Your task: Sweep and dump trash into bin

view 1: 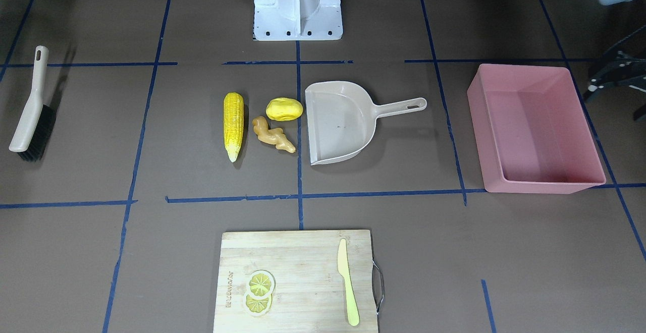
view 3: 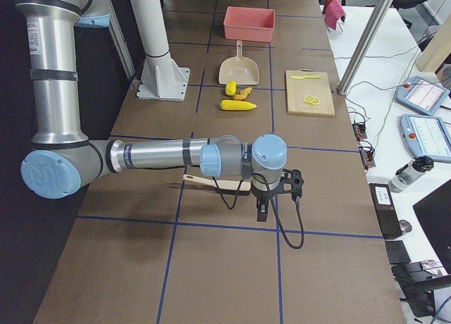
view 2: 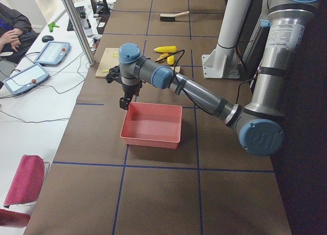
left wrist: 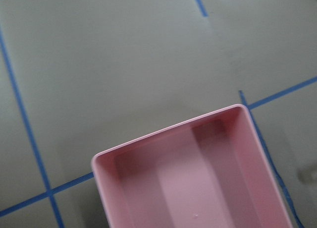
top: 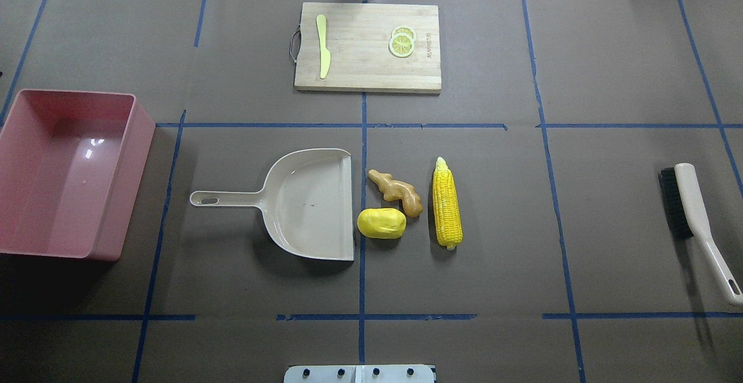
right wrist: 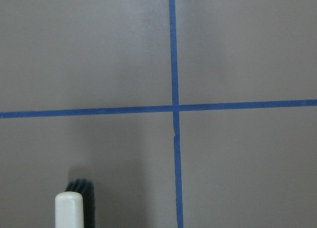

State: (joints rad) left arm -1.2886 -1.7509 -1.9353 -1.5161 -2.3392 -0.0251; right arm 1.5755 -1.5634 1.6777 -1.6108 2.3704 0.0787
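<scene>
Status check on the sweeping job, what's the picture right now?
Left gripper by bin, right gripper near brush, jaws unclear. Corn, potato, ginger unswept at dustpan mouth. Nothing blocking.

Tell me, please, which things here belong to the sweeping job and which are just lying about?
For the job: corn, potato, ginger, dustpan, brush, bin.
Lying about: board, knife, lemon slices.

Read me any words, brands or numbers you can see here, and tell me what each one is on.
"UR": logo on the blue joint caps of the left arm and right arm.
Cutting board: a burnt-in brand along one short edge, too blurred to read.
No other text is readable.
</scene>
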